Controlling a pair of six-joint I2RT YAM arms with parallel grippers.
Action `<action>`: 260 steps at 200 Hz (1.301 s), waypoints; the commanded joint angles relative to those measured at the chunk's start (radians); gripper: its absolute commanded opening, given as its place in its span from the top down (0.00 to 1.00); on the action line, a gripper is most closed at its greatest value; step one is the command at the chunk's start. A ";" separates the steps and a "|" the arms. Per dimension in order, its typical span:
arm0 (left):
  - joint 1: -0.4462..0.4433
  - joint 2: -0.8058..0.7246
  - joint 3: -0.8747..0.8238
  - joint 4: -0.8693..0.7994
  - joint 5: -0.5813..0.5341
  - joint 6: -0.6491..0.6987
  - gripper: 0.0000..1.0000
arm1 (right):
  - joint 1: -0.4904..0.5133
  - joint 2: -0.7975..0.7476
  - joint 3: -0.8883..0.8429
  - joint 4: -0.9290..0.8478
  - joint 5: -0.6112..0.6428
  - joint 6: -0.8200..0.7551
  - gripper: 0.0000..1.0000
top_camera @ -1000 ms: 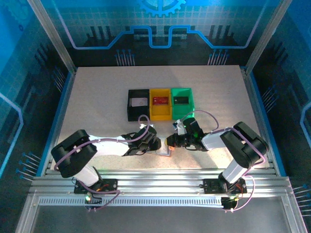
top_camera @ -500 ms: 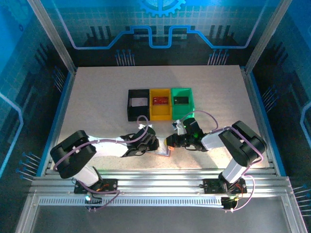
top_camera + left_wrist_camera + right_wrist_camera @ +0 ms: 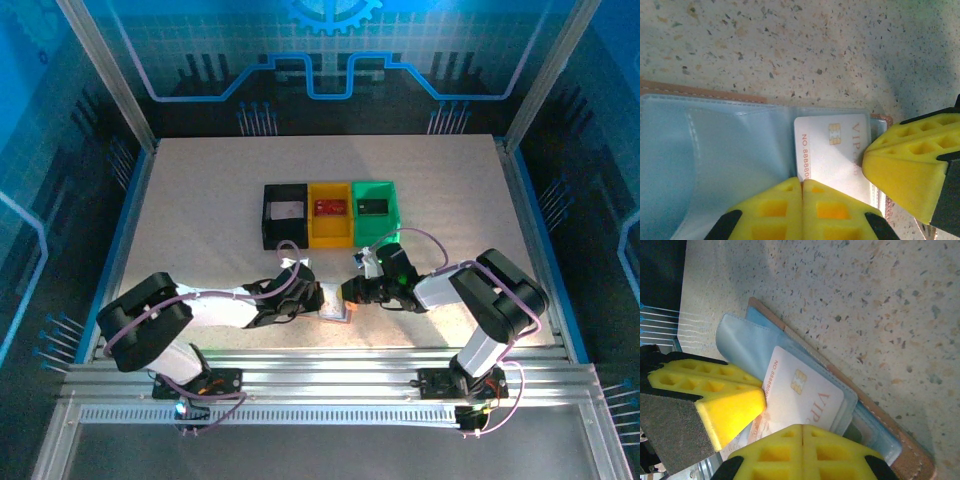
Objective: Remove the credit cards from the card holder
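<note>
Card holder (image 3: 715,150): open flat on the desk (image 3: 790,40), between both pincers.
Credit card (image 3: 832,150): 1 white, chipped, in its clear pocket (marked VIP).
Left pincer (image 3: 801,184): clenched, tips on that card's edge.
Right pincer (image 3: 802,429): clenched, tips at the holder's end.

Grippers: two, left gripper (image 3: 320,300) and right gripper (image 3: 347,292)
Bins (image 3: 330,238): three, beyond them
Credit cards (image 3: 832,150): four, one per bin, one at the fingertips
Card holder (image 3: 715,150): one

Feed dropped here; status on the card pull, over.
Left end effector shut at white card corner; right end effector shut at card holder end. Card in pocket. Nothing blocking.
</note>
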 commanded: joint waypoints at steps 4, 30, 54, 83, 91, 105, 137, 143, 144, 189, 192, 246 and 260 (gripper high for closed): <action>-0.013 -0.049 -0.021 0.088 0.022 -0.005 1.00 | 0.035 0.033 -0.046 -0.128 0.022 -0.005 1.00; -0.012 -0.089 -0.045 0.080 0.010 -0.006 1.00 | 0.033 0.017 -0.047 -0.141 0.029 -0.012 1.00; -0.011 -0.124 -0.066 0.074 0.001 -0.007 1.00 | 0.032 0.009 -0.049 -0.141 0.027 -0.016 1.00; -0.010 -0.150 -0.082 0.069 -0.003 -0.006 1.00 | 0.032 -0.002 -0.051 -0.134 0.024 -0.014 1.00; -0.011 -0.157 -0.087 0.068 -0.004 -0.006 1.00 | 0.031 -0.007 -0.052 -0.133 0.023 -0.015 0.99; -0.010 -0.167 -0.093 0.067 -0.007 -0.006 1.00 | 0.033 -0.020 -0.055 -0.135 0.024 -0.019 0.98; -0.008 -0.173 -0.098 0.059 -0.006 -0.008 1.00 | 0.032 -0.050 -0.058 -0.145 0.022 -0.024 0.92; -0.007 -0.172 -0.100 0.058 -0.005 -0.010 1.00 | 0.032 -0.060 -0.061 -0.148 0.021 -0.024 0.90; -0.007 -0.172 -0.099 0.058 -0.006 -0.010 1.00 | 0.032 -0.062 -0.060 -0.148 0.022 -0.025 0.90; -0.007 -0.118 -0.071 0.034 0.014 -0.016 1.00 | 0.035 -0.198 -0.046 -0.279 0.058 -0.029 0.79; -0.007 -0.111 -0.067 0.033 0.018 -0.017 1.00 | 0.036 -0.207 -0.041 -0.296 0.064 -0.030 0.78; -0.011 -0.013 0.000 0.044 0.064 -0.028 1.00 | 0.056 -0.291 0.008 -0.501 0.177 -0.039 0.76; -0.017 0.003 0.017 0.041 0.068 -0.028 1.00 | 0.058 -0.275 0.007 -0.495 0.174 -0.036 0.77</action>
